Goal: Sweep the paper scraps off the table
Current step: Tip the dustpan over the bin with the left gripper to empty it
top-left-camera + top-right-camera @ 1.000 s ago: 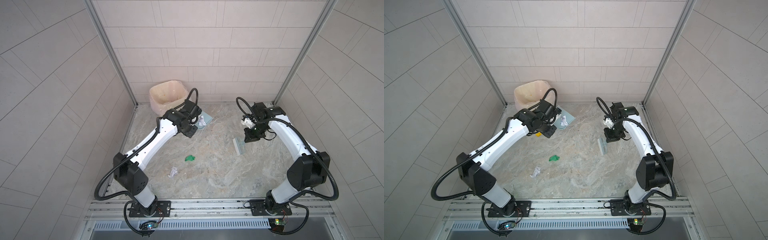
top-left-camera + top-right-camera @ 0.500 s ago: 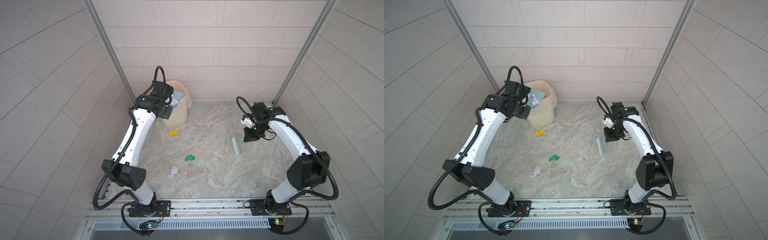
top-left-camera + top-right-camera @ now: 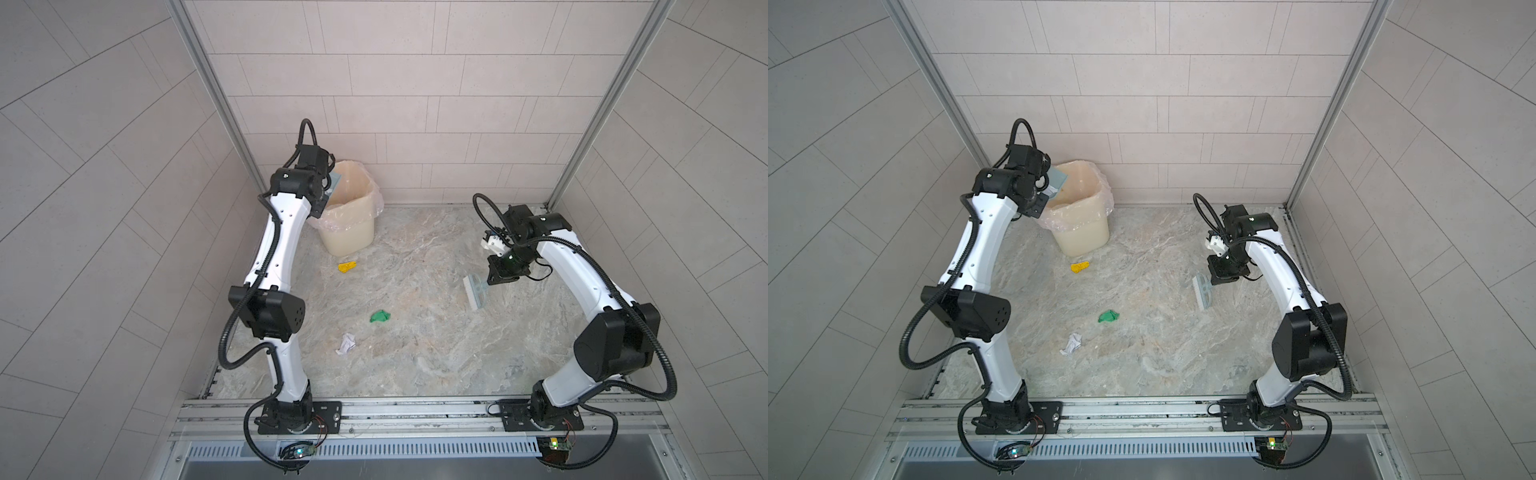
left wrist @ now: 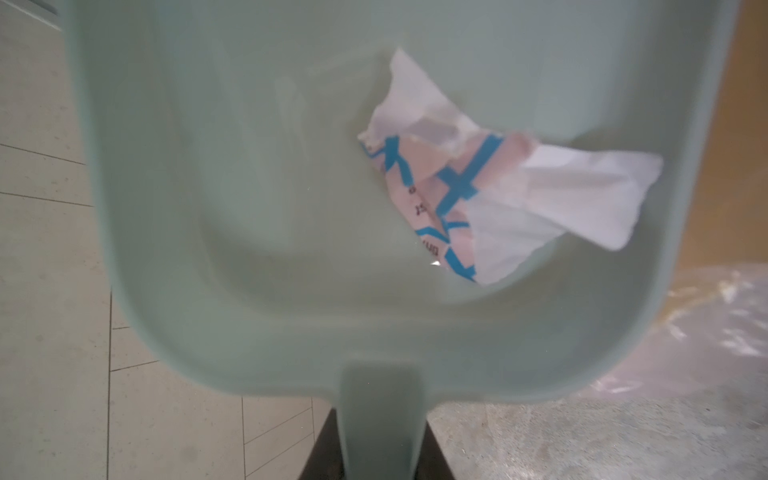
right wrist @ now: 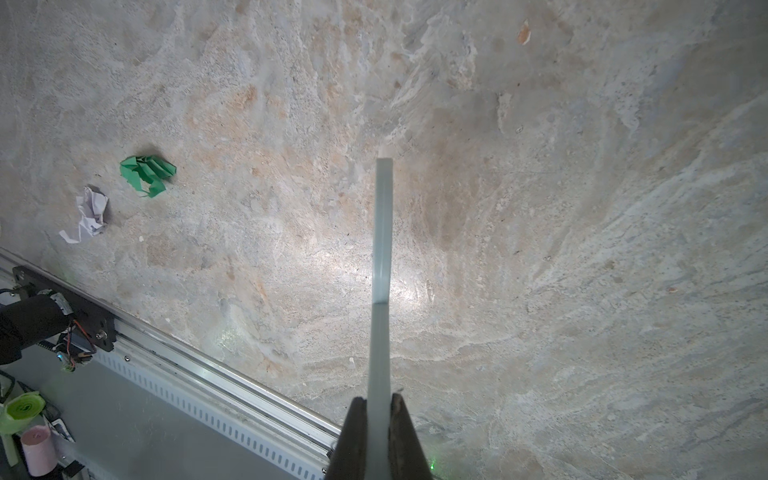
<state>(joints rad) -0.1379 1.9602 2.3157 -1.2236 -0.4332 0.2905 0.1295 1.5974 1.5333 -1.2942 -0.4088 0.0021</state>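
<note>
Three paper scraps lie on the table (image 3: 436, 353) in both top views: a yellow one (image 3: 347, 267) (image 3: 1080, 266) before the bin, a green one (image 3: 380, 316) (image 3: 1108, 316) mid-table, and a white one (image 3: 346, 344) (image 3: 1072, 344) nearer the front. My left gripper (image 4: 380, 449) is shut on the handle of the pale blue dustpan (image 4: 291, 208) (image 3: 335, 183), raised at the bin's rim. A white scrap with blue marks (image 4: 478, 195) lies in the pan. My right gripper (image 5: 379, 419) (image 3: 492, 277) is shut on the hand brush (image 3: 476, 291) (image 5: 382, 249), which hangs above the table's right side.
The cream bin (image 3: 349, 220) (image 3: 1079, 224) with a clear liner stands at the back left corner. Tiled walls close in three sides. Aluminium rails (image 3: 415, 411) and both arm bases run along the front edge.
My left arm has swung from low over the table up and back to the bin's rim, carrying the dustpan. The right arm and brush have not moved.
</note>
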